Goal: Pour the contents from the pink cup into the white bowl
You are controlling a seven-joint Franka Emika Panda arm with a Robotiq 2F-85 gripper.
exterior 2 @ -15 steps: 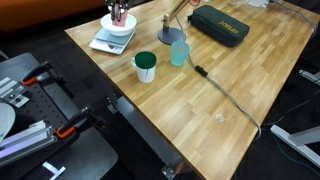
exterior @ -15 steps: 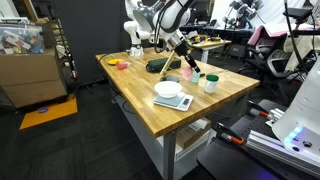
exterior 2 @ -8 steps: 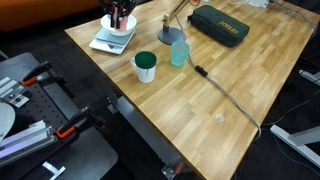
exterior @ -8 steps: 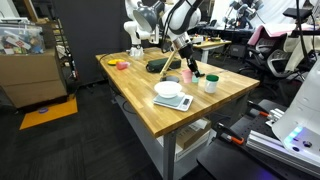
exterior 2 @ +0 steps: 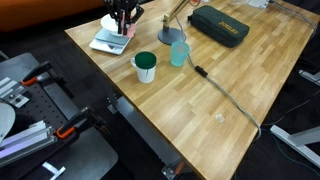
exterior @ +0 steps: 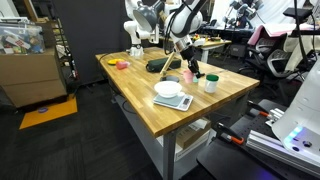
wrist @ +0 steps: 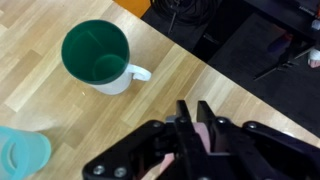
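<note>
The pink cup [wrist: 204, 128] hangs in the air beside the white bowl [exterior: 168, 89].
The jaws are clamped on the cup; in the wrist view a green-lined white mug [wrist: 100, 58] stands on the desk [wrist: 40, 110] at 10 o'clock.

Robotics lab: a robot arm [exterior: 183, 18] stands over a butcher-block surface [exterior: 140, 95] on a metal frame, with white equipment [exterior: 300, 118] close by in an exterior view. Cardboard boxes [exterior: 30, 75] and office chairs [exterior: 262, 42] crowd the dark floor behind. A cable [exterior 2: 228, 100] trails across the wood, and orange-tipped clamps [exterior 2: 70, 128] sit on rails beside it.
</note>
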